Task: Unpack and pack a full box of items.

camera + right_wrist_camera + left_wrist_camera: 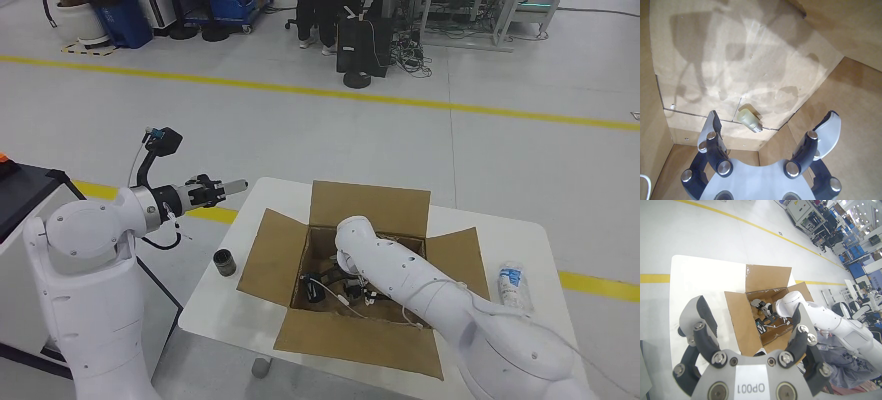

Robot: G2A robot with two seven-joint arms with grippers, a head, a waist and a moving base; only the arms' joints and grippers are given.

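box (368, 205) mid-table, flaps open | small pale vial (748, 119) lies on its side on box floor | right gripper (772, 117) spread wide, empty, near it | left gripper (749, 306) spread, empty, left of box | vial likely light, rigid, smooth, may roll: pinch across pale body

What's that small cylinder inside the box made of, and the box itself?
Cylinder: pale yellowish matte body, probably plastic; its shiny silver end looks like metal. Box: plain brown cardboard, matte, with frayed flap edges.
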